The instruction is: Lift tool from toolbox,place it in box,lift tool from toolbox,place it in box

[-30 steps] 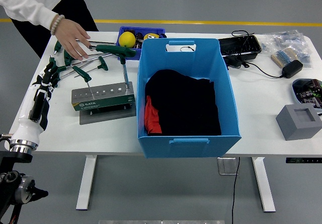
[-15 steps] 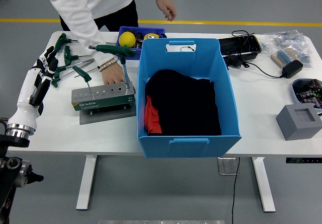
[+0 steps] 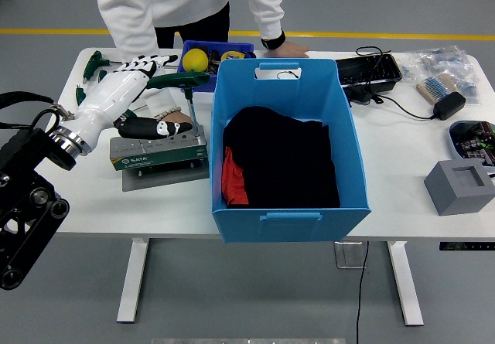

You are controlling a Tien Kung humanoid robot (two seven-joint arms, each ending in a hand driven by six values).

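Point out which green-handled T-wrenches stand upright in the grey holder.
The large T-wrench at the holder's right end, beside the blue box, and a smaller one toward its left end; the others lie flat behind the left hand.

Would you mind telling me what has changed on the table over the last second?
The left hand swung in from the table's left edge to hover, fingers spread, over the tool holder. The person moved right; one hand now rests behind the holder. The blue box stayed put.
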